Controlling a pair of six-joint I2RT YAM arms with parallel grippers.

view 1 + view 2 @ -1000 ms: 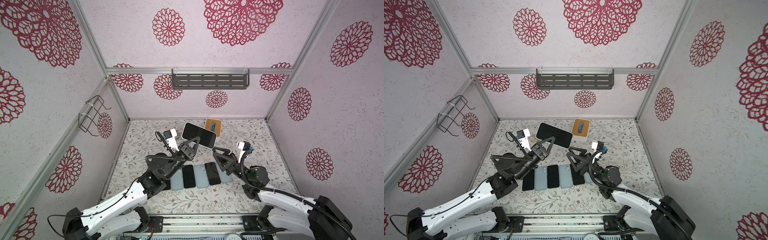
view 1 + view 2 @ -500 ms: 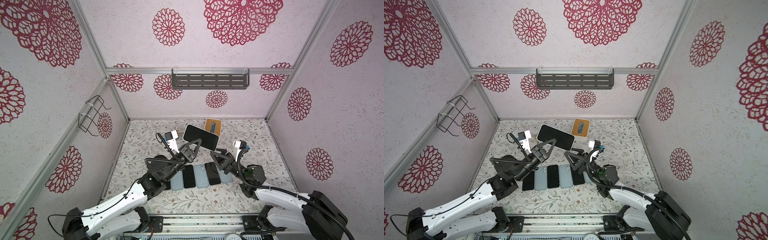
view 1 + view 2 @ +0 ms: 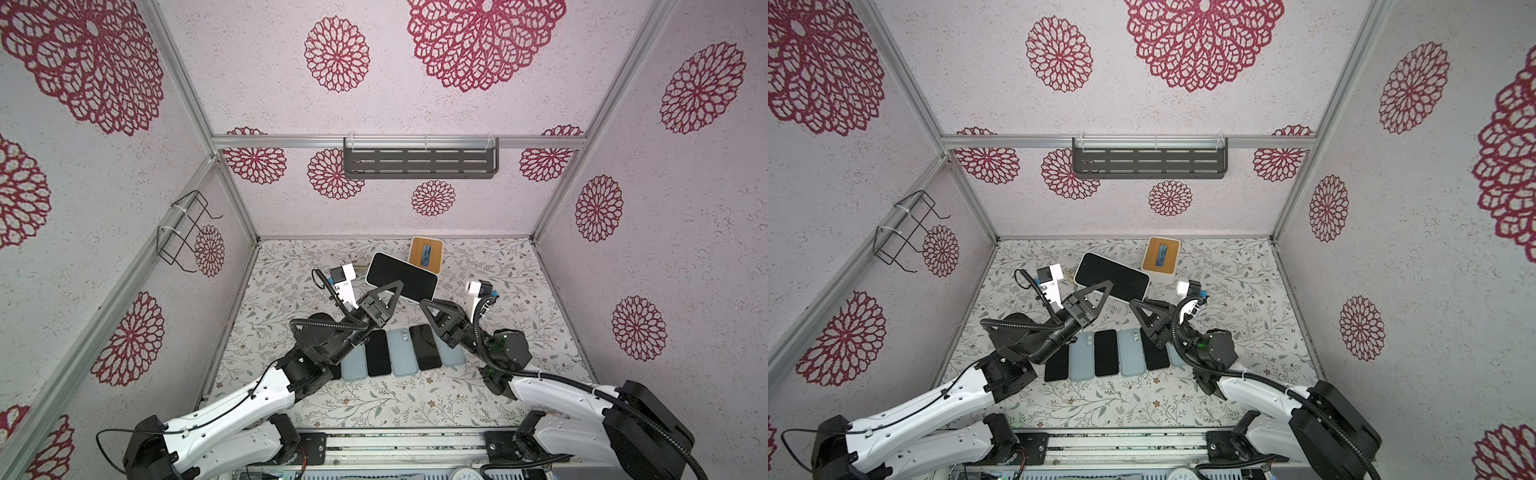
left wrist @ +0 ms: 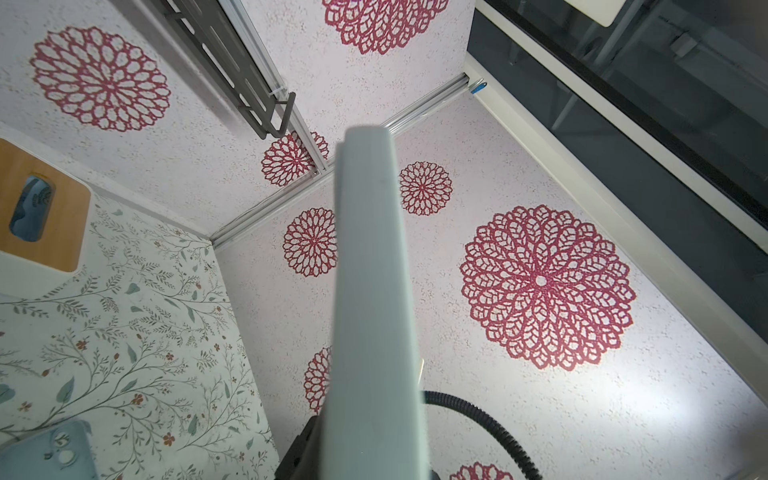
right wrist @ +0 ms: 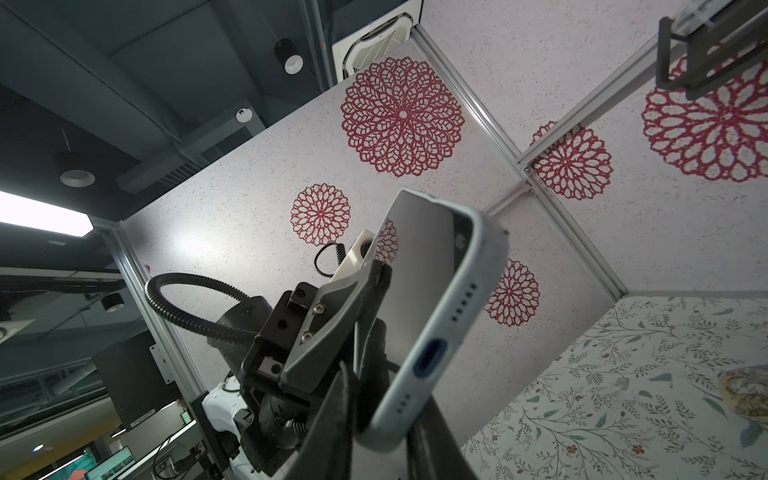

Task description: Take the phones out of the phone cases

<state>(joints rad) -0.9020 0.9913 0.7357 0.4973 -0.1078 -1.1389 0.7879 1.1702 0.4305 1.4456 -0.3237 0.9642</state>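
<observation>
A phone (image 3: pixel 409 272) with a black screen sits in a pale blue phone case (image 5: pixel 453 316) and is held tilted above the table in both top views. My left gripper (image 3: pixel 392 291) is shut on it, one finger across the screen and the other behind the case. In the left wrist view the case's narrow side edge fills the middle and hides the jaws. My right gripper (image 5: pixel 384 436) is closing on the case's lower corner, beside the charging port (image 5: pixel 430 357). In a top view the right gripper (image 3: pixel 1137 304) meets the phone (image 3: pixel 1113 274) at its near right corner.
A row of several phones and pale cases (image 3: pixel 401 351) lies flat on the floral table under both arms. A wood-topped tissue box (image 3: pixel 426 253) stands behind the held phone. A grey shelf (image 3: pixel 419 158) hangs on the back wall, a wire rack (image 3: pixel 183 232) on the left wall.
My right gripper has stayed at the phone's corner, and its jaws have been closing there. The left gripper has kept its hold, shifting the phone slightly right.
</observation>
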